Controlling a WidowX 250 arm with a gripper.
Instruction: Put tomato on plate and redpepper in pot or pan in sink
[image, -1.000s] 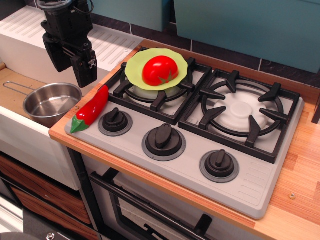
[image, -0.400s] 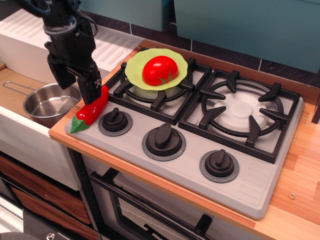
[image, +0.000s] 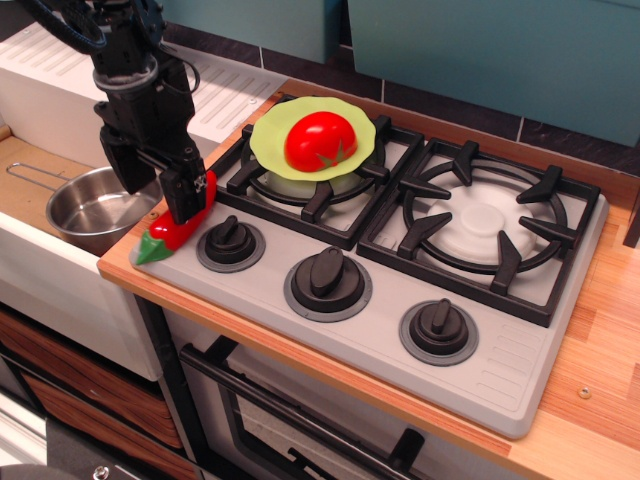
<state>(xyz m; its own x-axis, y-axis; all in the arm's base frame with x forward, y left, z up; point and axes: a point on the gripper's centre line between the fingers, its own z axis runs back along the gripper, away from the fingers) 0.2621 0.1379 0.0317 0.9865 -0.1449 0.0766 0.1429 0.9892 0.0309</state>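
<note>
Since a second ago my black gripper (image: 150, 185) has dropped from above the ribbed white drainboard (image: 60, 60) down onto the long glossy red chilli pepper (image: 172, 225), and the pepper's green stem end has shifted a little to the left. I see one finger (image: 182, 195) lying over the pepper's upper half and the other on the sink side; the fingers straddle it, but I cannot tell whether they are pinching it yet. The pepper lies on the left edge of the grey stove top (image: 350, 330). My round glossy red tomato (image: 320, 141) sits on the lime-green scalloped plate (image: 272, 140) over the rear left burner. In the white sink (image: 40, 270), the shiny steel pot (image: 88, 208) stands upright, just left of the gripper.
</note>
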